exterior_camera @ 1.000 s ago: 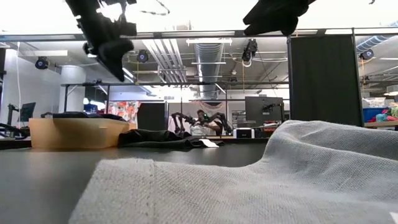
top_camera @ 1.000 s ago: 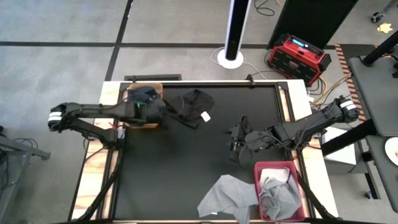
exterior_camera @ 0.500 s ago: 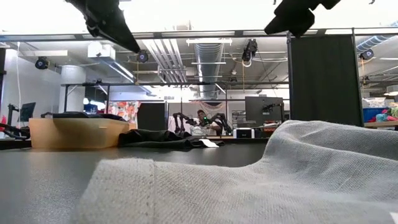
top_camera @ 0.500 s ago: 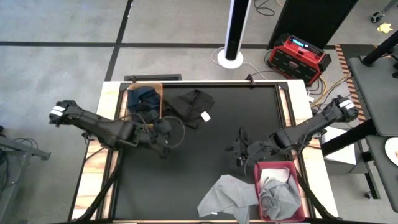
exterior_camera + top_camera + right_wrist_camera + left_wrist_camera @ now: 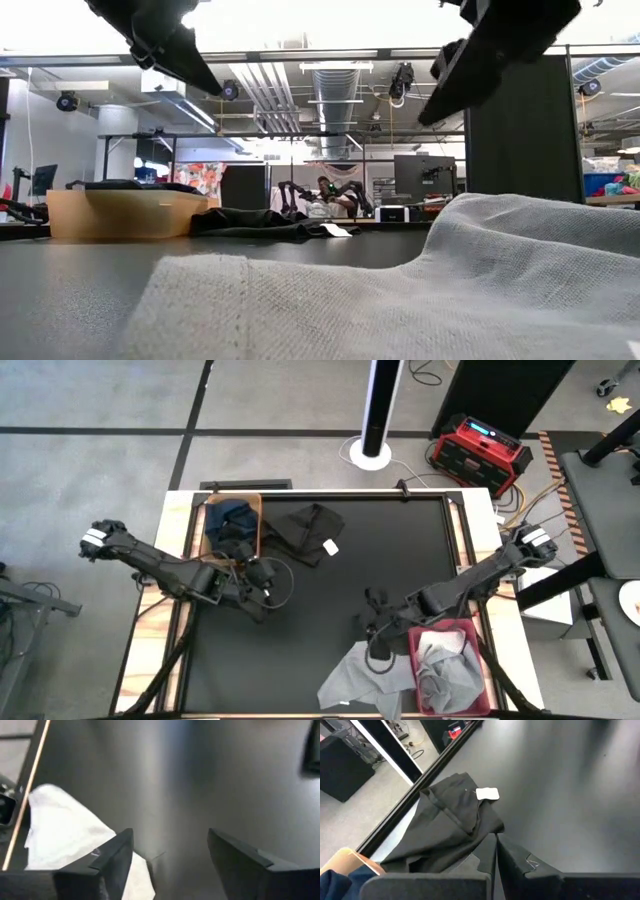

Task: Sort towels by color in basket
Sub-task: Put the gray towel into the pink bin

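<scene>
The soft grey cloth towel (image 5: 365,675) lies crumpled on the black worktop (image 5: 400,550) at the near edge, just beside the red plastic basket (image 5: 428,632), which already has grey cloth in it. It looks light and floppy, so it will sag and fold when lifted. A raised fold near its top edge seems the best place to pinch it. The right gripper (image 5: 374,628) hangs just above that edge with its two dark fingers (image 5: 115,855) spread apart and nothing between them. A second ago this gripper was farther back over bare worktop, and its fingers were less wide; now it has come forward to the grey towel. The black cloth towel with a small white tag (image 5: 450,827) lies at the far side, next to the tan basket (image 5: 247,506) that holds a navy blue towel (image 5: 230,515). The left gripper (image 5: 496,851) has its fingers pressed together and holds nothing. It was over the tan basket a second ago and has since pulled away toward the middle of the worktop.
</scene>
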